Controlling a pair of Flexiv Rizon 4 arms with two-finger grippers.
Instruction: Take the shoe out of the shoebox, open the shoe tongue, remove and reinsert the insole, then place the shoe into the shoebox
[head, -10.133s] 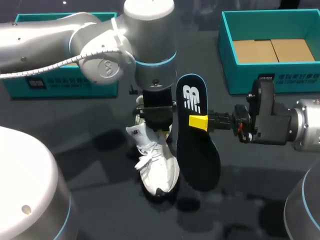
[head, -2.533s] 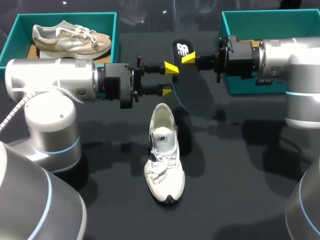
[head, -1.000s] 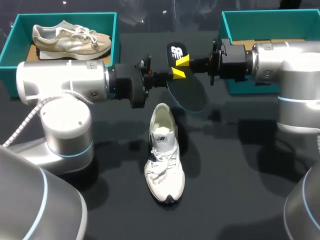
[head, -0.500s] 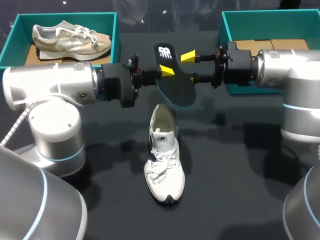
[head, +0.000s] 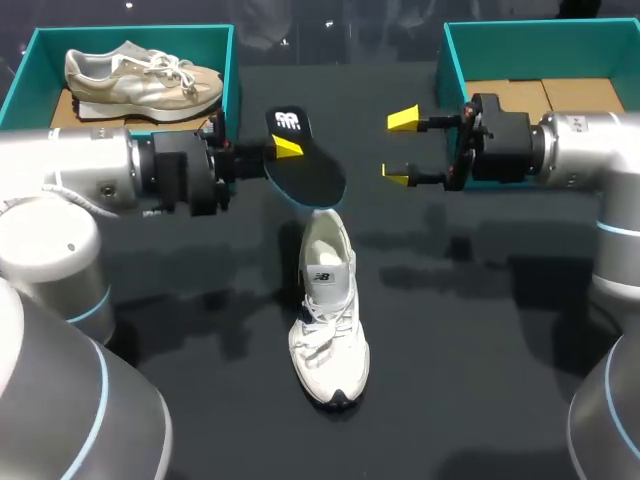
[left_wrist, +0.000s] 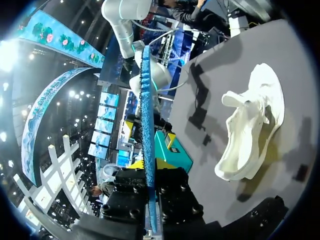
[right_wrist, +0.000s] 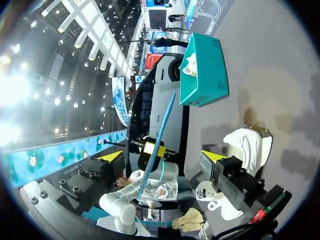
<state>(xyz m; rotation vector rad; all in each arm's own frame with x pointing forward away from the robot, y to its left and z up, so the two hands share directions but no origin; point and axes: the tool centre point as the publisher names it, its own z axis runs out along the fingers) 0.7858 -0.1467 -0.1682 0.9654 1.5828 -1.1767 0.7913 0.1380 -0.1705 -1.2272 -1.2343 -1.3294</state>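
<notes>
Handed over, the flat black foam insole is clamped in the left gripper; the right gripper gapes empty. Angle its toe first into the white laced sneaker below those fingers.

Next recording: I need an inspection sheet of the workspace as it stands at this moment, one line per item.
Surface: dark table, no spills seen.
Job's things: white shoe upright on the table, toe toward the robot, its opening empty; dark insole held in the air just beyond the shoe's heel; right shoebox open, only cardboard inside.
Clutter: left shoebox holding a beige shoe; otherwise nothing seen.
Grippers: left gripper shut on the insole near its heel end; right gripper open, empty, apart from the insole.
Cables: nothing seen on the table.
Surroundings: nothing seen reaching over the table.
</notes>
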